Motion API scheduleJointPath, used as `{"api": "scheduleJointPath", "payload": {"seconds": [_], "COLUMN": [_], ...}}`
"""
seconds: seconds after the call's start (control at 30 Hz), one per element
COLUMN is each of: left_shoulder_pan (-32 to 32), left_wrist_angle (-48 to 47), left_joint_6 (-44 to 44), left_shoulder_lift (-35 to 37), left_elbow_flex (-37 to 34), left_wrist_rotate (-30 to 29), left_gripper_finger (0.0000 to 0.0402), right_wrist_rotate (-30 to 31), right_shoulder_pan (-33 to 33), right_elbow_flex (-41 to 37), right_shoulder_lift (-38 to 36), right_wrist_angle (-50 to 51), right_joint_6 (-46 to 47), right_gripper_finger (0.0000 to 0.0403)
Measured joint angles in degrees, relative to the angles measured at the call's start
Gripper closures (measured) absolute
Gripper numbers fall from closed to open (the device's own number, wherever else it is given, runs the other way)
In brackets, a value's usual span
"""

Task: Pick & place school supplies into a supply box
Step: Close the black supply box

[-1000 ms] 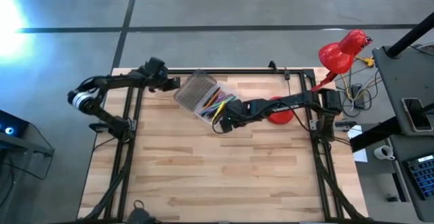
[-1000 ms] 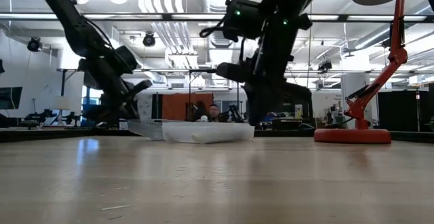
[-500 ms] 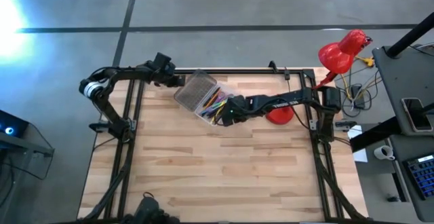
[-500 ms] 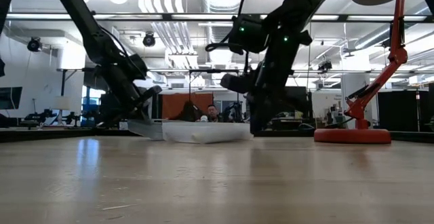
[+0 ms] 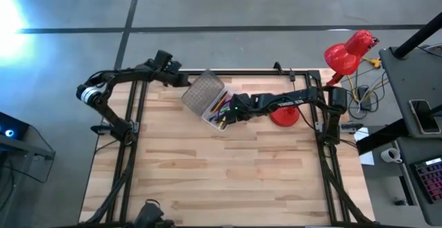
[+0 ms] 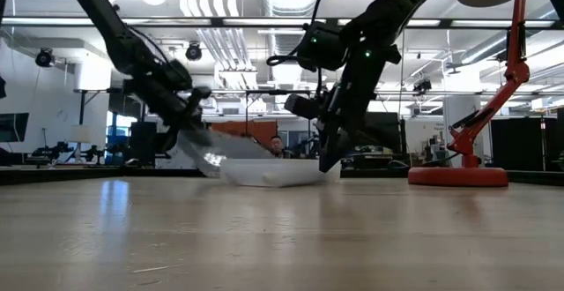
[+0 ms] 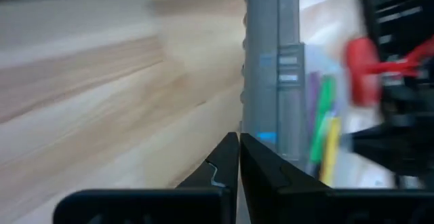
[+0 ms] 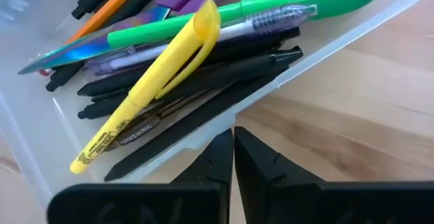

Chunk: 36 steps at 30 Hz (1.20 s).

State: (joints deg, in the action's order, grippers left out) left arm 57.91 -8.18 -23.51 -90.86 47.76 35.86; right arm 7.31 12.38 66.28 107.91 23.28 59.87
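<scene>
While the left gripper (image 5: 181, 80), fingers pinched shut on nothing, presses at the far edge of the half-raised lid (image 5: 202, 92), a slip could let it fall back open. Pens (image 8: 190, 75) and a yellow marker (image 8: 146, 88) already fill the box (image 5: 222, 117) at the table's far middle. Just beside its near wall, the right gripper (image 5: 230, 114), also closed and empty, may nudge the box sideways. Print on the marker is illegible.

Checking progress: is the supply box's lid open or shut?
Open. The ribbed lid is raised off the supply box, pens exposed inside.
</scene>
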Motion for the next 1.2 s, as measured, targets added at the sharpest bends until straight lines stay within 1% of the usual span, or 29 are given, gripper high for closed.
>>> {"api": "scheduleJointPath", "payload": {"seconds": [0.1,0.17,0.3,0.37,0.43,0.57,0.67,0.73,0.8,0.87,0.97,1.1,1.2], "left_shoulder_pan": [-1.40,-3.01,-7.41,-10.05,-13.14,-18.95,-22.14,-23.55,-24.50,-24.99,-25.70,-27.39,-28.91], "left_wrist_angle": [0.87,0.57,0.73,0.87,0.67,0.53,0.56,0.30,0.51,0.82,2.57,6.96,8.16], "left_joint_6": [-2.12,-2.99,-4.65,-5.39,-5.98,-6.14,-6.22,-6.28,-7.03,-7.23,-8.43,-8.68,-8.82], "left_shoulder_lift": [2.41,3.74,5.52,5.70,5.70,5.57,5.57,5.57,5.57,5.37,4.33,1.27,-1.87], "left_elbow_flex": [0.94,1.62,3.55,4.40,4.95,5.54,5.31,4.98,4.73,4.60,4.54,4.54,4.53], "left_wrist_rotate": [2.22,4.05,4.65,4.50,3.17,-0.78,-5.00,-6.91,-8.51,-9.92,-10.68,-10.89,-12.22], "left_gripper_finger": [0.0401,0.0401,0.0401,0.0401,0.0401,0.0401,0.0401,0.0401,0.0401,0.0401,0.0401,0.0402,0.0402], "right_wrist_rotate": [-0.11,-1.85,-4.61,-3.16,-0.36,5.42,7.11,10.00,13.32,14.53,12.29,6.38,5.04], "right_shoulder_pan": [0.00,0.02,-0.42,-1.38,-2.57,-5.17,-7.38,-9.34,-11.14,-12.19,-12.09,-9.72,-8.62], "right_elbow_flex": [0.00,0.00,0.53,1.01,1.46,1.65,1.43,1.08,0.72,-0.23,-3.28,-8.25,-10.84], "right_shoulder_lift": [0.87,2.25,4.54,4.73,4.44,0.80,-2.62,-4.94,-7.40,-9.66,-12.17,-13.15,-11.89], "right_wrist_angle": [-0.61,-1.88,-6.42,-6.31,-6.05,-3.37,2.29,8.25,13.31,16.06,13.88,1.95,-6.17], "right_joint_6": [-0.10,-0.03,0.03,0.52,0.99,1.54,1.60,2.12,4.51,6.74,10.70,15.41,18.94], "right_gripper_finger": [0.0394,0.0394,0.0394,0.0394,0.0394,0.0394,0.0394,0.0394,0.0394,0.0394,0.0394,0.0394,0.0394]}}
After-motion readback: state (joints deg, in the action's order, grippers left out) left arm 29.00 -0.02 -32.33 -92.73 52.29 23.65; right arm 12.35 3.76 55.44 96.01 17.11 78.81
